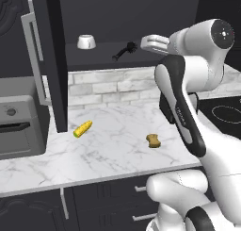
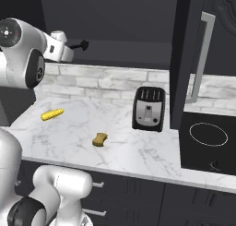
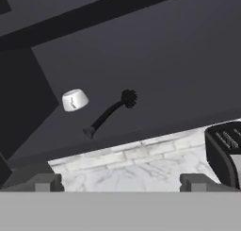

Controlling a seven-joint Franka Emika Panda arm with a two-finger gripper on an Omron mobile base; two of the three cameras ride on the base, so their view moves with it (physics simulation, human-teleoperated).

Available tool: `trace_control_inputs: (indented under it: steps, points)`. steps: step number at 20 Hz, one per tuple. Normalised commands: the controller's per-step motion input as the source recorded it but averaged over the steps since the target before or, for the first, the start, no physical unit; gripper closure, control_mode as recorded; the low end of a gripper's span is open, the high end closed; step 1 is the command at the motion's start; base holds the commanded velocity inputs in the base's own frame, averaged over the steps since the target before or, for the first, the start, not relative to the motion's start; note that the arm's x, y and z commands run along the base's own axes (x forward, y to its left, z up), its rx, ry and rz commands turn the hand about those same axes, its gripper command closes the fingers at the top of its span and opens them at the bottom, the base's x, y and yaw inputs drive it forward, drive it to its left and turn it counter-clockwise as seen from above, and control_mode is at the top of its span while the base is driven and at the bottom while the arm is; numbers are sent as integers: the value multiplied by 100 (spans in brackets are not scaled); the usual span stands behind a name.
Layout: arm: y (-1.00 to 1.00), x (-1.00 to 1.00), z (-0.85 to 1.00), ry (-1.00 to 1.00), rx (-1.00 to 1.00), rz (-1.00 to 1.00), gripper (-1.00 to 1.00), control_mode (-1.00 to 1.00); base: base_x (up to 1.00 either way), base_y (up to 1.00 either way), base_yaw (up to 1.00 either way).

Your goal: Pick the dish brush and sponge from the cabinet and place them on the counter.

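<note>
Dish brush (image 3: 110,112) lies near cabinet (image 3: 155,60) shelf edge.

White robot arm with dark joints

Glossy rounded white shells (image 1: 207,65) meet black bands at each joint; a round grey cap closes the top joint; the hand is pale grey, with small dark finger tips (image 3: 47,182).

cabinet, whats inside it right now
On the open cabinet shelf lie the black dish brush and a small white bowl, upside down. The arm hides the shelf's right end.
</note>
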Motion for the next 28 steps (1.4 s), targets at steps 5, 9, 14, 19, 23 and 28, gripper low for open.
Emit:
trace_control_inputs:
  steps: [5,9,14,19,23,28]
  points:
    - [21,36,0,9,0,0,-100,-100,0,0,0]
    - [28,14,-8,0,0,0,-100,-100,0,0,0]
    - [29,17,-21,0,0,0,-100,-100,0,0,0]
    - [21,23,-16,0,0,0,-100,-100,0,0,0]
    - [15,41,0,0,0,0,-100,-100,0,0,0]
    - [16,40,0,0,0,0,-100,-100,0,0,0]
